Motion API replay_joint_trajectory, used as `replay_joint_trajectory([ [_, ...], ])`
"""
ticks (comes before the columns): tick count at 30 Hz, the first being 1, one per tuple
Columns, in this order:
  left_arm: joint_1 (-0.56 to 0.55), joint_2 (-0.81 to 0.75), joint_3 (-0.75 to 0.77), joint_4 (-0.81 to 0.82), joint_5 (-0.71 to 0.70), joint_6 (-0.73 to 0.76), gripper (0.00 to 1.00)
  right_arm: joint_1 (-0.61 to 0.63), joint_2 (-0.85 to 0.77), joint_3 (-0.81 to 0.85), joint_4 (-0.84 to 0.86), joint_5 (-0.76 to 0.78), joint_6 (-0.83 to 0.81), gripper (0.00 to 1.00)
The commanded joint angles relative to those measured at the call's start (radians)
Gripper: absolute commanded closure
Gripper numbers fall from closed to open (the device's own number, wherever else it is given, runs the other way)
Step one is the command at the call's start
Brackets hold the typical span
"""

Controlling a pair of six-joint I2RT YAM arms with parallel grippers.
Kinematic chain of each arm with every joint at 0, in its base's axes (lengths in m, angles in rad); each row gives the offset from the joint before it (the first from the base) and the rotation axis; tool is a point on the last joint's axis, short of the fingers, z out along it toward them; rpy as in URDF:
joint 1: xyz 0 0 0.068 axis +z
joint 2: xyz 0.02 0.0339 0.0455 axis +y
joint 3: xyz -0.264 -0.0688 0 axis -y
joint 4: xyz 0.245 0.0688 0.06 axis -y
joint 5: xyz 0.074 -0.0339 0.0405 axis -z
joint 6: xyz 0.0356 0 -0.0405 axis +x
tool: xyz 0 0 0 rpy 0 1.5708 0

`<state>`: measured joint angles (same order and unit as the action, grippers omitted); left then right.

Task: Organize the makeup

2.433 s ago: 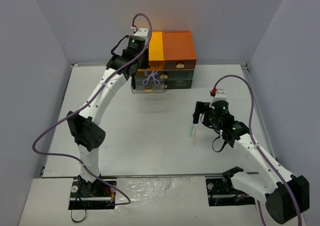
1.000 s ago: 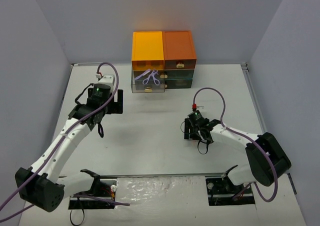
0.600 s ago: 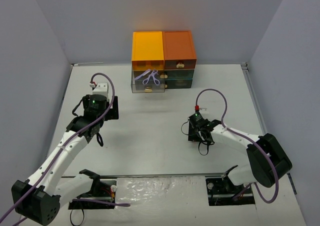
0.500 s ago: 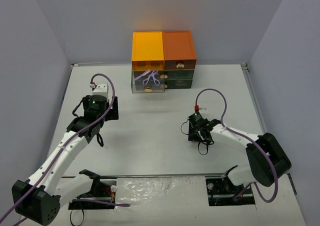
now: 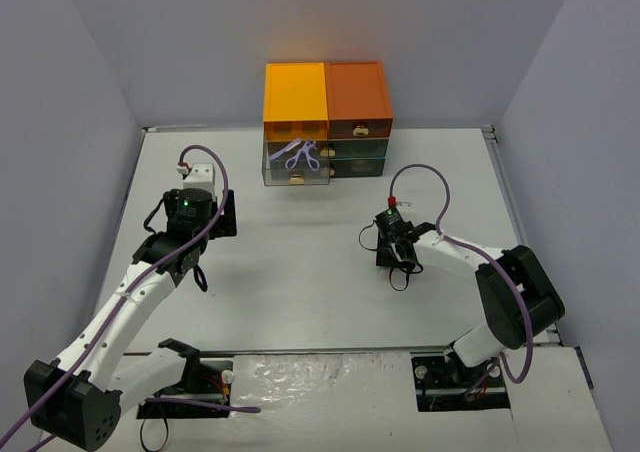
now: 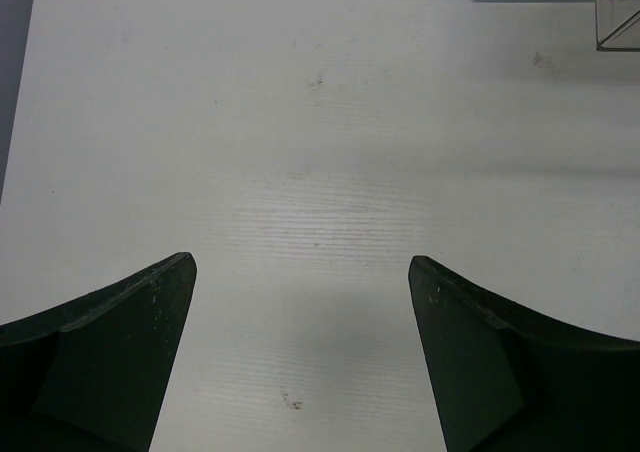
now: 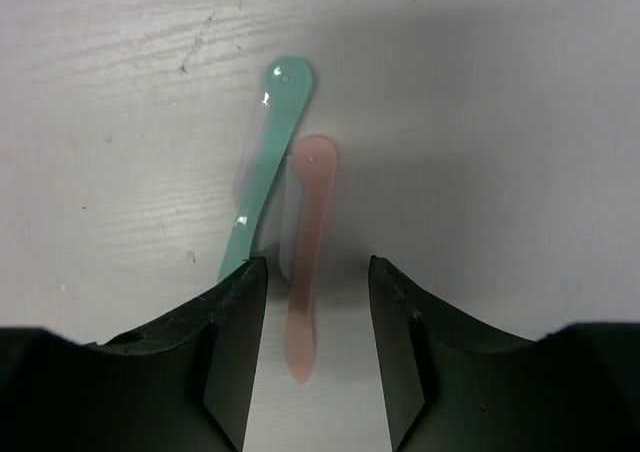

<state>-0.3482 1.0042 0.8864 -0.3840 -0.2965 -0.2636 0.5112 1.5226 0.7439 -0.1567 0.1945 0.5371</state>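
right wrist view: right end effector, spread apart, straddles the pink stick beside the mint stick.

Top cam: fixed high, behind the arm bases, tilted down & fwd; takes in the whole table out to the drawer box at the far edge. Left wrist cam: looks down past the left gripper at bare table, fairly near; a corner of the drawer box sits at its top-right edge, same box as in top view. Right wrist cam: v close, straight down between the right gripper fingers onto mint stick & pink stick; in top view that spot is hidden under the gripper
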Motion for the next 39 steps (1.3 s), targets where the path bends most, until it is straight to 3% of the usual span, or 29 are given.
replay_joint_trajectory([
  [1, 0.008, -0.010, 0.023, 0.060, -0.004, 0.006, 0.15, -0.005, 0.043, 0.019, 0.035, -0.015, -0.006, 0.65],
  [9, 0.008, -0.006, 0.023, 0.062, -0.009, 0.009, 0.15, -0.011, 0.022, -0.014, 0.041, 0.004, 0.007, 0.99],
  [16, 0.008, 0.005, 0.024, 0.066, -0.007, 0.009, 0.15, -0.003, -0.162, 0.079, -0.083, 0.113, -0.038, 1.00],
  [22, 0.008, 0.013, 0.026, 0.073, 0.000, 0.009, 0.15, 0.033, -0.257, 0.367, -0.103, 0.056, -0.198, 1.00],
  [30, 0.012, -0.003, 0.026, 0.069, -0.014, 0.008, 0.15, 0.071, 0.001, 0.860, -0.037, -0.128, -0.302, 1.00],
  [35, 0.014, -0.019, 0.022, 0.065, -0.032, 0.011, 0.14, 0.082, 0.189, 1.055, 0.061, -0.226, -0.310, 1.00],
  [38, 0.014, -0.027, 0.017, 0.061, -0.042, 0.011, 0.14, 0.089, 0.295, 1.158, 0.099, -0.265, -0.301, 0.95],
  [39, 0.014, -0.027, 0.017, 0.060, -0.043, 0.011, 0.14, 0.092, 0.320, 1.174, 0.108, -0.266, -0.300, 0.88],
])
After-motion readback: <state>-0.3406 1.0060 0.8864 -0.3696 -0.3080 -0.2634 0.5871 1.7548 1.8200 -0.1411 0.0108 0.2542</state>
